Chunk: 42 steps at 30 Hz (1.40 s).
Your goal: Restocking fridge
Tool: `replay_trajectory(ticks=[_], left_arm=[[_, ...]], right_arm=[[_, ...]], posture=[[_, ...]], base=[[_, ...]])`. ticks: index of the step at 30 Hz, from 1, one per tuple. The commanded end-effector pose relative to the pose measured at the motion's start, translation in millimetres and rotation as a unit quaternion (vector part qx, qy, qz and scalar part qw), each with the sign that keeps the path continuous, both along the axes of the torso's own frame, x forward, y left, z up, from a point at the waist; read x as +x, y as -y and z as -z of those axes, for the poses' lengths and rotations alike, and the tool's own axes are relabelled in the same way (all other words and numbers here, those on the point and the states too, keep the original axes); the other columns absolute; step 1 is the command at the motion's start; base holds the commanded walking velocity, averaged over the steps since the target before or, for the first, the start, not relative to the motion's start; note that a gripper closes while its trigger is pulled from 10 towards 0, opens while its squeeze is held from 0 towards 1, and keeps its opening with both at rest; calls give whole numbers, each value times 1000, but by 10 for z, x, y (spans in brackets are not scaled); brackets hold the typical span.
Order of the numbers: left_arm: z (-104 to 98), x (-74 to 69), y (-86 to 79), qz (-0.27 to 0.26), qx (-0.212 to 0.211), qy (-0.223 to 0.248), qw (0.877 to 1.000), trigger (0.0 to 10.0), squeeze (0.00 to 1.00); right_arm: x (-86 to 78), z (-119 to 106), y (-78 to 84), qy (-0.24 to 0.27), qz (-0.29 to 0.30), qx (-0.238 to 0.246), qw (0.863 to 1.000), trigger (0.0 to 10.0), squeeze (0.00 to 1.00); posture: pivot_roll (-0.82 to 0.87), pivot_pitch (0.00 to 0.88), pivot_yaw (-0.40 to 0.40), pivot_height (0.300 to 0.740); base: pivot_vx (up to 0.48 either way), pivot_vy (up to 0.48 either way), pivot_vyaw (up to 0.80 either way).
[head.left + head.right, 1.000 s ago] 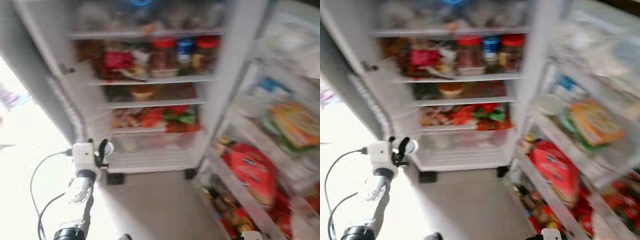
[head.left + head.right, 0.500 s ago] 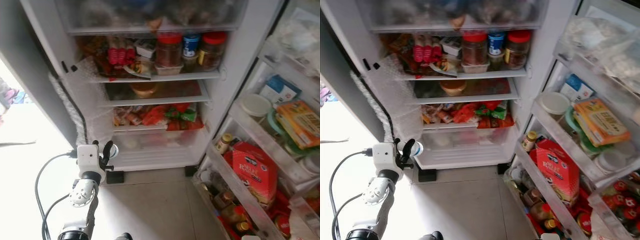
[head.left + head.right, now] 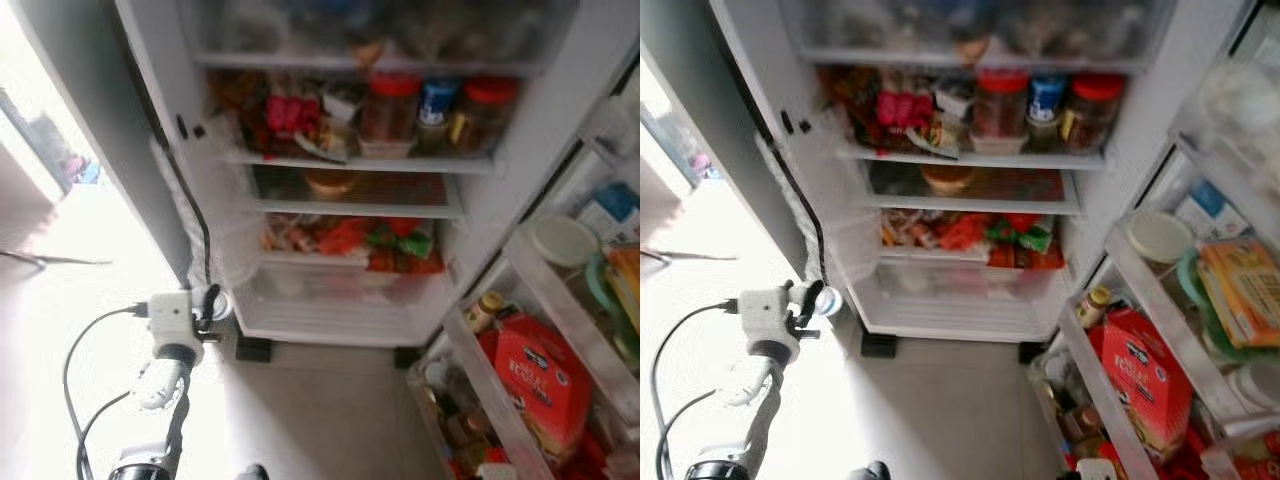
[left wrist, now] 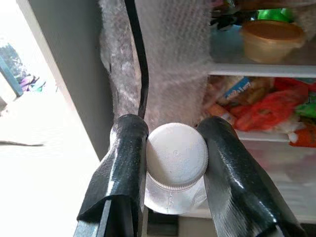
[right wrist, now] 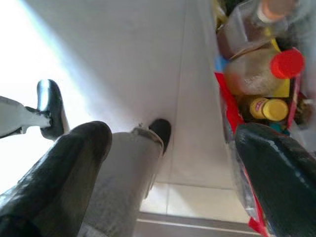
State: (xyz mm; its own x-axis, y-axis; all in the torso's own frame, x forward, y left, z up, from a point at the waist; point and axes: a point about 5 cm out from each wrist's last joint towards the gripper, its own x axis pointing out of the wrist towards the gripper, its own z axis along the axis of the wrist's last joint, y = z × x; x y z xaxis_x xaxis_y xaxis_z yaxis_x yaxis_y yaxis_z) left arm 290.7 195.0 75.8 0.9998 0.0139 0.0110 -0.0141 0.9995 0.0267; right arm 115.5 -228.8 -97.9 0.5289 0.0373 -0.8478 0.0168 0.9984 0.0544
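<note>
The left gripper (image 4: 175, 163) has its 2 black fingers (image 4: 123, 168) closed on a white-capped bottle (image 4: 177, 160), held low in front of the open fridge (image 3: 340, 190) near its bottom drawer. The right gripper (image 5: 173, 163) hangs over the floor (image 5: 128, 64) beside the door shelves (image 3: 540, 340), fingers spread wide, holding nothing.

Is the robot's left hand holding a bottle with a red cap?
No, the left gripper is shut on a bottle whose screw cap is white.
</note>
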Motion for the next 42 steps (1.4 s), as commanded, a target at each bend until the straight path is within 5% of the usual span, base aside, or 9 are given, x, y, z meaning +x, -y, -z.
replay_trajectory(ticks=[1, 26, 42], left_arm=[[-8, 3, 38, 9, -1, 0, 1000, 10000, 0], [-39, 71, 86, 12, -3, 5, 1000, 10000, 0], [-10, 67, 184, 37, -9, 3, 999, 10000, 0]], right_arm=[[-115, 30, 17, -17, 3, 1, 1000, 10000, 0], [-62, 19, 14, -14, 9, 9, 1000, 10000, 0], [-66, 19, 12, -15, 9, 17, 1000, 10000, 0]], posture=[[21, 133, -13, 740], [19, 132, -12, 740], [12, 142, -12, 740]], base=[[266, 0, 0], [263, 0, 0], [0, 0, 0]])
